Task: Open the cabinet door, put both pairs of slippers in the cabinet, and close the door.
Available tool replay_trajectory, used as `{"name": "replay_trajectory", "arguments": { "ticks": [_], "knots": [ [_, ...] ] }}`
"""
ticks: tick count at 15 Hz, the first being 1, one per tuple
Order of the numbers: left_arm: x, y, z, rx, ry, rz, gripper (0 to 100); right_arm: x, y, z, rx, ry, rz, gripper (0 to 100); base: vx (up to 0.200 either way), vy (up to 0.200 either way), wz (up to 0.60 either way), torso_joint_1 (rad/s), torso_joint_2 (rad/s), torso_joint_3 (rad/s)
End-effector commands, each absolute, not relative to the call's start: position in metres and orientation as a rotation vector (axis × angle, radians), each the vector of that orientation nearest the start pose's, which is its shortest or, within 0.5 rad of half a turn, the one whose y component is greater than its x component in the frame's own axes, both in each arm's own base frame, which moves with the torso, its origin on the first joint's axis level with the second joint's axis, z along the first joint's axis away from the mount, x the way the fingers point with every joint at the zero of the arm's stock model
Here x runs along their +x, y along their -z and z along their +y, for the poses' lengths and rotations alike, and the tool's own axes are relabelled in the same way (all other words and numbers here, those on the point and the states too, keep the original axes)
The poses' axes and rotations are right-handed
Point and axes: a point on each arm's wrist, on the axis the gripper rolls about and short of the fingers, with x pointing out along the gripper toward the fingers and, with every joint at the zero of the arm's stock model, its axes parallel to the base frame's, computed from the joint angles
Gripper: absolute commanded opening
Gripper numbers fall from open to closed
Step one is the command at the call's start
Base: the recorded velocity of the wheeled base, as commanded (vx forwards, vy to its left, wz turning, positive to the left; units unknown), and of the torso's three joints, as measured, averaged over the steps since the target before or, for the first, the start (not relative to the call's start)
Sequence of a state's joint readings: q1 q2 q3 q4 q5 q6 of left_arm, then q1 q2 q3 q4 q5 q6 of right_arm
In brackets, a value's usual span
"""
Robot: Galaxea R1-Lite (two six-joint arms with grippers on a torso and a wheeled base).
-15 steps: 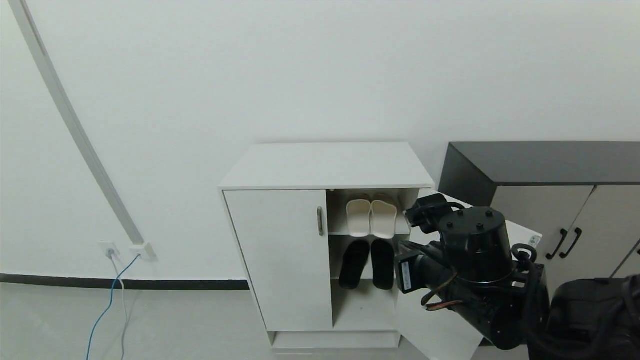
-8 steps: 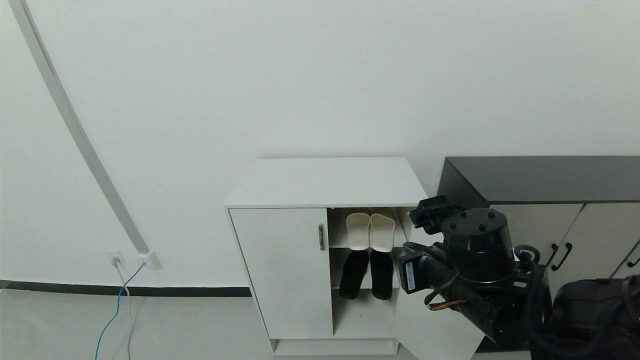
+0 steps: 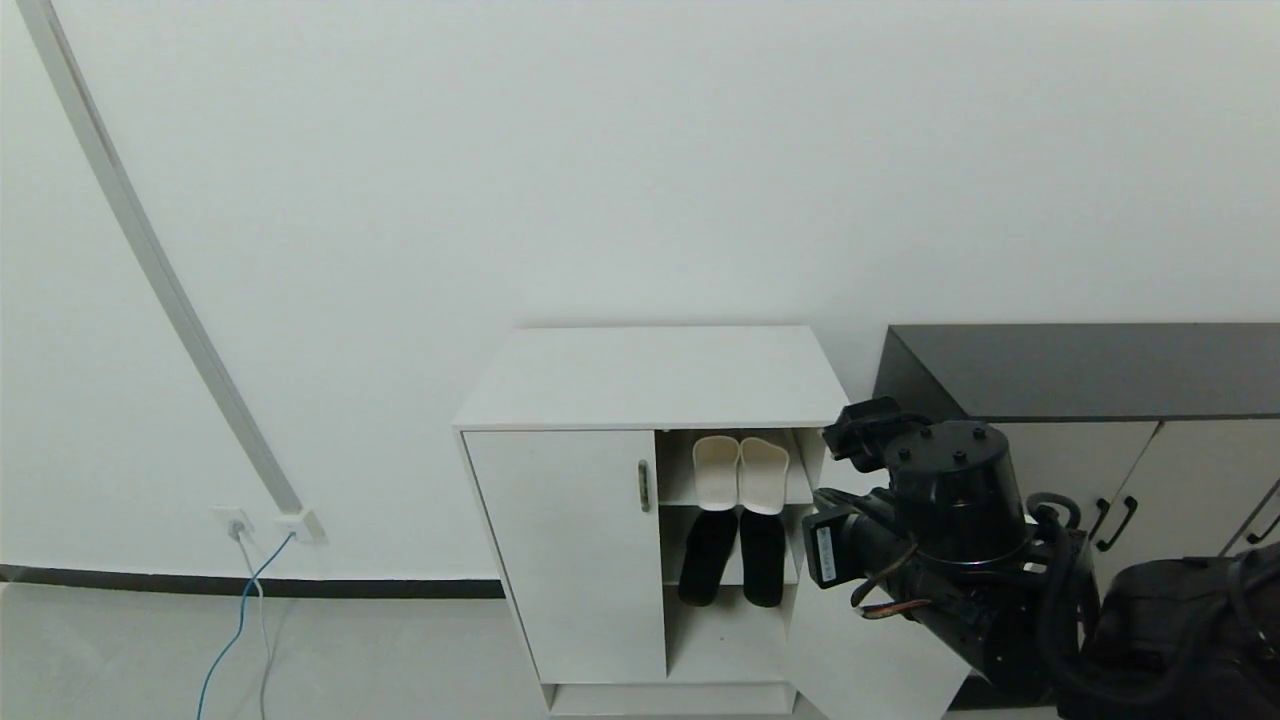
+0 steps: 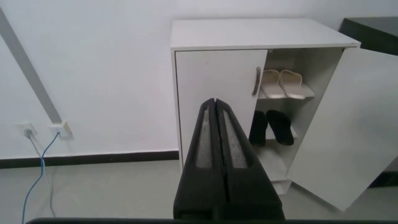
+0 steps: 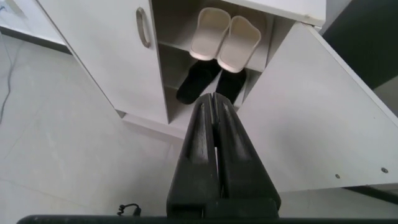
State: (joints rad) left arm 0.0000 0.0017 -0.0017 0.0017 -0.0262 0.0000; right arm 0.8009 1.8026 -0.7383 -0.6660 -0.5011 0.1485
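My right claw (image 5: 214, 99) is pressed together, both fingers meeting, and it holds nothing. It points at the open side of the cabinet (image 3: 650, 375) and stays apart from it, above the floor. Just beyond its tip the black slippers (image 5: 211, 84) lie side by side on the middle shelf, and their ends hang a little over the front edge of this shelf. Directly above them the white slippers (image 5: 225, 38) lie side by side on the upper shelf, also at its front edge. The open door (image 5: 311, 124) stands out beside my right claw, on the cabinet's right side.

My left claw (image 4: 215, 102) is pressed together too, with nothing in it. It is farther back and faces the closed door (image 4: 214, 93) with its handle (image 4: 257, 81).

The far ends of the black pair go into the shadow of the cabinet, so I cannot make them out. In the head view my right arm (image 3: 950, 520) covers the upper part of the open door, and the lower corner of this door is cut off by the picture edge.
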Motion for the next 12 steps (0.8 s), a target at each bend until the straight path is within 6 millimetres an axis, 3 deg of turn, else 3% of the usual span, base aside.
{"name": "replay_trajectory", "arguments": {
  "ticks": [1, 2, 10, 12],
  "knots": [
    [-0.0228, -0.0758, -0.0006, 0.0, 0.026, 0.002, 0, 0.2264, -0.1355, 0.2158, -0.1, -0.265, 0.342, 0, 0.0, 0.0, 0.0, 0.0, 0.0, 0.0],
    [-0.0228, -0.0758, -0.0006, 0.0, 0.026, 0.002, 0, 0.2264, -0.1355, 0.2158, -0.101, -0.266, 0.342, 0, 0.0, 0.0, 0.0, 0.0, 0.0, 0.0],
    [-0.0228, -0.0758, -0.0006, 0.0, 0.026, 0.002, 0, 0.2283, -0.1339, 0.213, -0.121, -0.256, 0.345, 0, 0.0, 0.0, -0.6, 0.004, 0.0, 0.001],
    [-0.0228, -0.0758, -0.0006, 0.0, 0.026, 0.002, 0, 0.2282, -0.1347, 0.2129, -0.117, -0.258, 0.339, 0, 0.0, 0.0, 0.0, 0.0, 0.0, 0.0]
  ]
}}
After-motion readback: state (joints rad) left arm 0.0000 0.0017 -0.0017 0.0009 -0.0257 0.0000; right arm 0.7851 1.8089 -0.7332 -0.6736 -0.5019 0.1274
